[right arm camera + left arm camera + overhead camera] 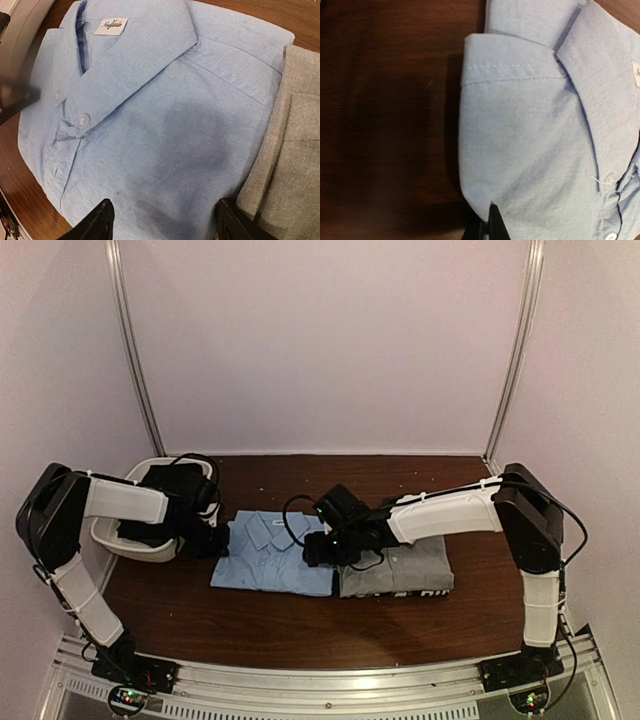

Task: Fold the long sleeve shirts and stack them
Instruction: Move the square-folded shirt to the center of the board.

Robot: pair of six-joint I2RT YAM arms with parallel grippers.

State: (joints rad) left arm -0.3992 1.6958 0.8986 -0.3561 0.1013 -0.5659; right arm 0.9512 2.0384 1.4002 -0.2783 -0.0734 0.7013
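- I am looking at the light blue shirt (272,553), which is lying folded, collar up, on the tabletop (280,625). I am taking it as my reference.
- The grey shirt (400,568) is lying folded too, touching the blue one's right edge. Both look folded to me, so I am judging that only the stacking is left.
- The left arm (125,502) is reaching to the blue shirt's left edge. The left jaws are pressed together there, with one fingertip (491,225) showing right at the fold.
- I cannot tell whether cloth is actually pinched or the jaws are just meeting beside it.
- The right arm (445,515) is hanging over the blue shirt's right edge. The right jaws are standing apart, one finger (95,222) over blue cloth and the other near the seam with the grey.
- A white tub (110,538) is sitting just left of the blue shirt, close to the left arm.
- Risk: if the left jaws are catching only the top layer, lifting is going to peel the fold open.
- Risk: if they are catching nothing, only the right side is going to rise and the shirt will be twisting and sagging.
- Risk: the right jaws are sitting so near the seam that closing may be grabbing grey cloth as well and dragging that fold apart.
- Risk: uneven lifting between the arms is likely to be spilling the sleeves out from under.
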